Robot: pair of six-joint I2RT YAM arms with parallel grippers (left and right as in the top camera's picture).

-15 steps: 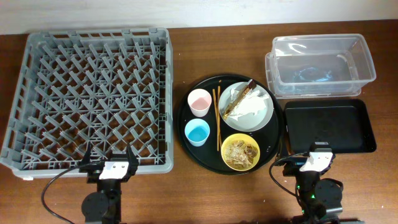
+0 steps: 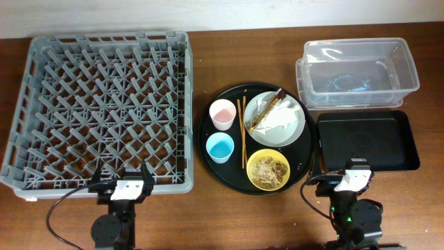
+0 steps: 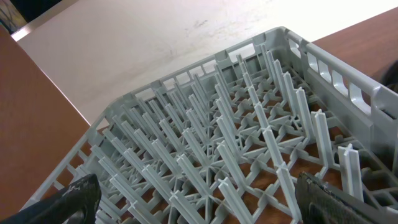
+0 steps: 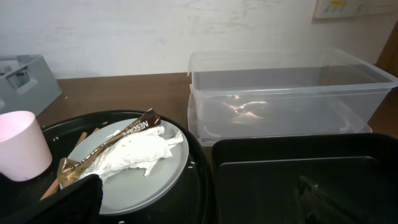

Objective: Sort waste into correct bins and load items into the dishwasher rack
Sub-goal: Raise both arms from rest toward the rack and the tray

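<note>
The grey dishwasher rack [image 2: 41, 104] fills the left of the table and the left wrist view [image 3: 236, 137]. A round black tray [image 2: 208, 149] holds a grey-white plate [image 2: 291, 125] with crumpled white paper and a brown-gold wrapper [image 2: 267, 114], a yellow bowl [image 2: 268, 170] of tan scraps, a pink cup [image 2: 222, 113], a blue cup [image 2: 220, 147] and chopsticks [image 2: 242, 132]. The clear tub [image 2: 357, 69] and black rectangular tray [image 2: 368, 142] sit at right. My left gripper [image 3: 199, 199] is open at the rack's near edge. My right gripper [image 4: 205, 199] is open, empty, near the plate [image 4: 143, 177] and the black rectangular tray [image 4: 298, 162].
The brown wooden table [image 2: 243, 55] ends at a pale wall at the back. The two grippers reach in over the front edge, the left one [image 2: 121, 198] and the right one [image 2: 354, 191]. The pink cup [image 4: 22, 146] shows at the left of the right wrist view.
</note>
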